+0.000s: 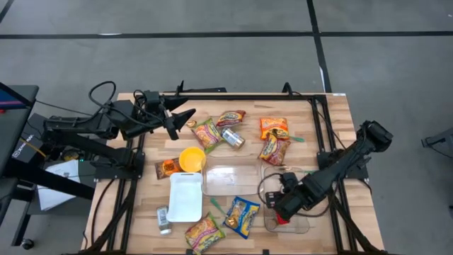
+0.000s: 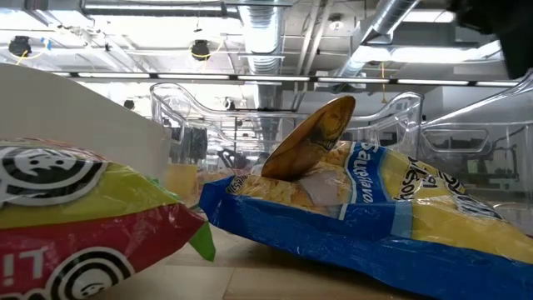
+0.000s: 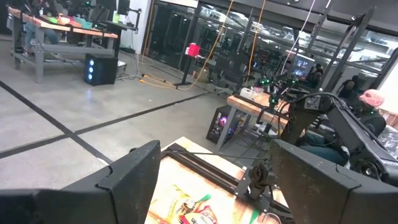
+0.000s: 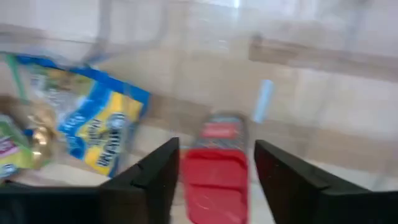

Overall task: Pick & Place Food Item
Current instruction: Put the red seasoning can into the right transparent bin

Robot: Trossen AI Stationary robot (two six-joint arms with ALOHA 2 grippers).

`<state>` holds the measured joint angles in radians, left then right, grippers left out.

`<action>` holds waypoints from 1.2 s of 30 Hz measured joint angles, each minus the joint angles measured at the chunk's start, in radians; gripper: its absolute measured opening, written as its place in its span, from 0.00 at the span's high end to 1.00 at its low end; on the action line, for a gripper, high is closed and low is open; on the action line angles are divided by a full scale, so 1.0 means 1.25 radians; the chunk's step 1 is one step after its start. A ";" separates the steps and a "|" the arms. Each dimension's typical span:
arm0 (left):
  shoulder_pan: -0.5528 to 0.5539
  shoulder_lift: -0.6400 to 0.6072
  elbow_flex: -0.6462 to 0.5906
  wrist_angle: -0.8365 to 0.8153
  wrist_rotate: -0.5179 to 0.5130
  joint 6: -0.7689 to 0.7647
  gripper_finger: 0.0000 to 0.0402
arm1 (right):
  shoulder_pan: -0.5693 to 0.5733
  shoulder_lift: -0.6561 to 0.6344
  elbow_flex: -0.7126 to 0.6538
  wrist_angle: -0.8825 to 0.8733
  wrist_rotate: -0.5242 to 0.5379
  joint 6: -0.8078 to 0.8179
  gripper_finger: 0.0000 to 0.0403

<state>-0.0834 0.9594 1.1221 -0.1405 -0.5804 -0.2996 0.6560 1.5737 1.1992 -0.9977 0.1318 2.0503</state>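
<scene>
- My right tool (image 1: pixel 282 212) is over the near right of the table (image 1: pixel 333 113), above the clear container (image 1: pixel 303 225) there, fingers over a red packet (image 4: pixel 214 177).
- Jaws stand part open, above the red packet; they don't touch it, so not calling it held.
- Judgement: the pose lines the fingers up with the packet's long sides, ready to close on it for a pick, or it was just let go there. Can't say which.
- The red packet lies flat on the container floor, just beside the container's near wall, so the tool has to come from above.
- My left tool (image 1: pixel 185 117) waits at the far left of the table, raised, jaws wide, nothing between them.
- Around: blue-yellow snack bag (image 1: pixel 242 215) just left of the container, a gold-wrapped piece (image 2: pixel 312 133) resting on it.
- A second clear container (image 1: pixel 228 180) mid table, white tray (image 1: pixel 185 197) and yellow bowl (image 1: pixel 192 159) to its left.
- Far side: orange bags (image 1: pixel 273 138), a can (image 1: pixel 233 138), green-red bag (image 1: pixel 207 133). Near edge: another green-red bag (image 1: pixel 204 232).
- In the way: container walls hem the tool in when it is down; the blue-yellow bag is close on the left if I swing that way. Cable loop (image 1: pixel 267 185) sits beside the arm.
</scene>
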 joint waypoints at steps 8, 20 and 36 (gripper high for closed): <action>0.000 0.011 0.001 -0.001 0.000 0.000 0.26 | -0.035 0.002 0.000 -0.044 -0.001 -0.176 0.97; 0.000 0.038 0.001 0.004 0.000 -0.023 0.26 | -0.027 0.002 -0.001 -0.036 -0.007 -0.355 1.00; 0.000 0.045 0.000 0.014 0.000 -0.039 0.26 | 0.070 0.003 -0.115 0.136 -0.045 -0.294 1.00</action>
<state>-0.0834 1.0153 1.1225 -0.1233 -0.5800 -0.3489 0.7434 1.5772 1.0557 -0.8280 0.0757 1.6822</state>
